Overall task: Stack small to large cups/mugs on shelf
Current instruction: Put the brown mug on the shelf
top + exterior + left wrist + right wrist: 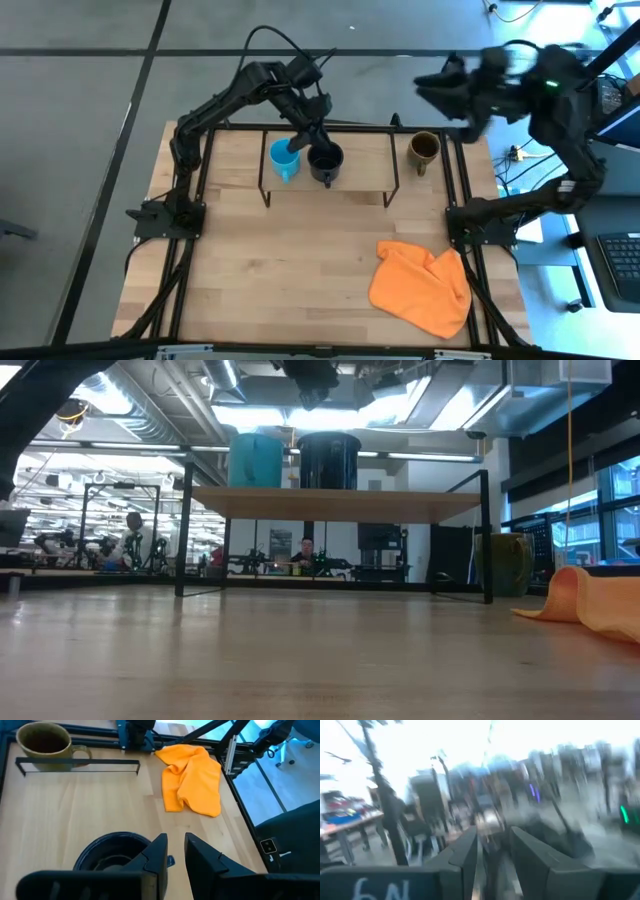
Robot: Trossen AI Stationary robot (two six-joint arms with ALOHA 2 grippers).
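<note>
Left end effector (318, 138) hovers over the black mug (325, 161), fingers slightly parted, gripping nothing. Blue mug (283, 159) and black share the shelf (360, 165); olive mug (424, 149) waits on the worktop (290, 260). Right end effector (447, 88) hangs raised, grip unclear.

Crumpled orange cloth (422, 288) on wooden tabletop (280, 260)

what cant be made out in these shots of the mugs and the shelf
- Black mug, high view: the left hand covers part of its rim; grip unclear.
- Olive mug, low view: partly behind the shelf leg.
- Right hand, right wrist view: motion blur hides everything beyond it.
- Blue mug: handle unclear in the low view.
</note>
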